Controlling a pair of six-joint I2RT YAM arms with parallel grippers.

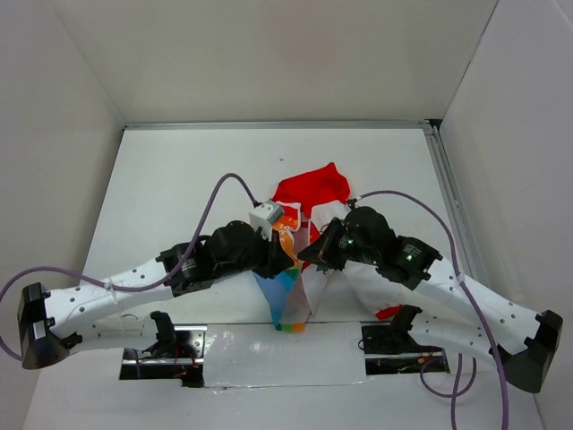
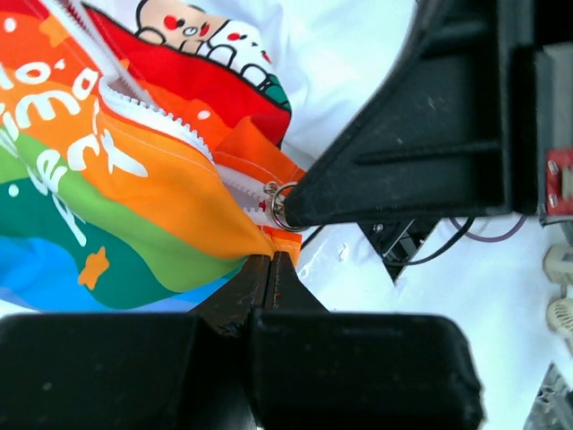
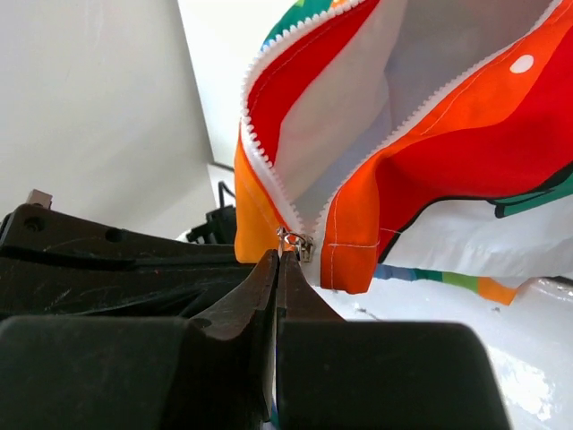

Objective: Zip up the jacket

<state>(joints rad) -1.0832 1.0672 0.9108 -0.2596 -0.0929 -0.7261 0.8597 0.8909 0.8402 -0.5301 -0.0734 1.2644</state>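
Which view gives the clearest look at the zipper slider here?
Right wrist: the zipper slider sits unobstructed where both tooth rows meet. Left wrist shows mainly its ring; top external hides it behind the arms.

You see the jacket (image 2: 134, 197) striped orange, green and blue with white lettering, red hood (image 1: 312, 190), on your white worktop (image 1: 179, 179).
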